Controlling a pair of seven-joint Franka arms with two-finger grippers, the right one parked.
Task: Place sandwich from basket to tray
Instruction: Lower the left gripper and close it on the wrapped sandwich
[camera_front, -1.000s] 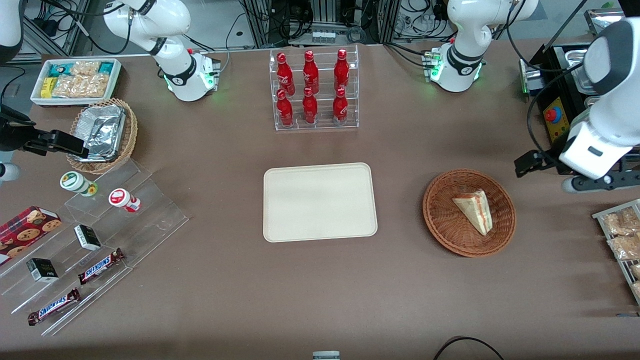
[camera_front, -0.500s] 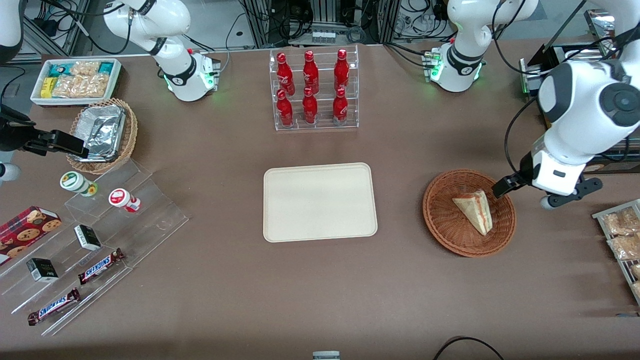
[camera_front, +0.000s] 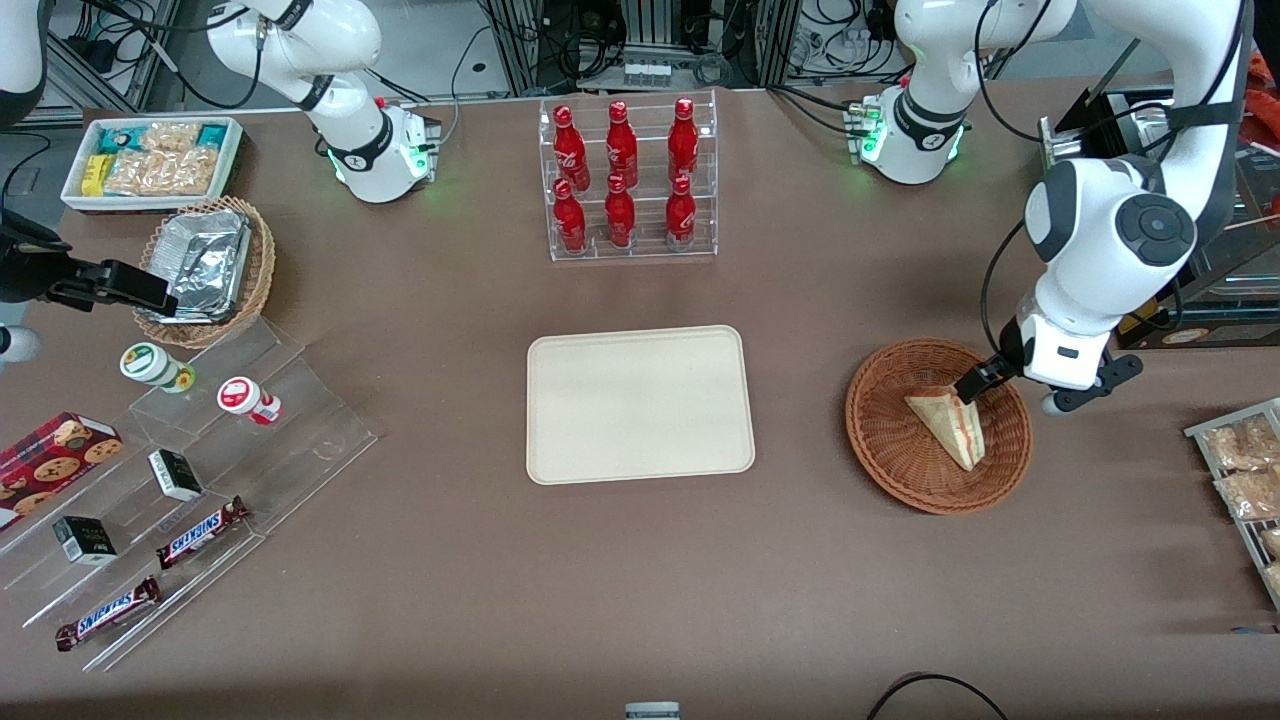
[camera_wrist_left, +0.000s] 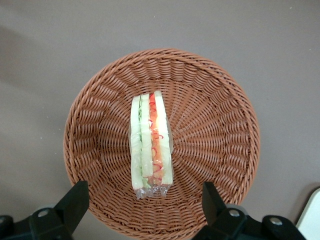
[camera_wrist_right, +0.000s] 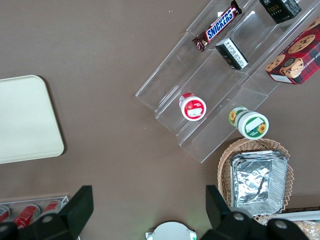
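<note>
The sandwich (camera_front: 950, 425) (camera_wrist_left: 151, 143), a wrapped wedge of pale bread with red and green filling on its cut edge, lies in the reddish-brown wicker basket (camera_front: 885, 440) (camera_wrist_left: 215, 130). My gripper (camera_front: 1015, 392) (camera_wrist_left: 144, 192) hovers open above the basket's rim at the working arm's end of the table. Its two black fingers (camera_wrist_left: 76, 196) stand wide apart, one on each side of the sandwich's wide end, with nothing between them. The cream-beige tray (camera_front: 640, 404) (camera_wrist_right: 25, 120) lies flat mid-table, beside the basket toward the parked arm's end.
A clear rack of red bottles (camera_front: 625, 180) stands farther from the front camera than the tray. Snack packets on a wire rack (camera_front: 1245, 470) lie beside the basket at the table's edge. A black box with a red button (camera_front: 1110, 235) sits near the working arm.
The working arm has swung in from the table's edge toward the basket. The gripper, off to the side a second ago, now hangs over the basket's rim at the sandwich's wide end.
</note>
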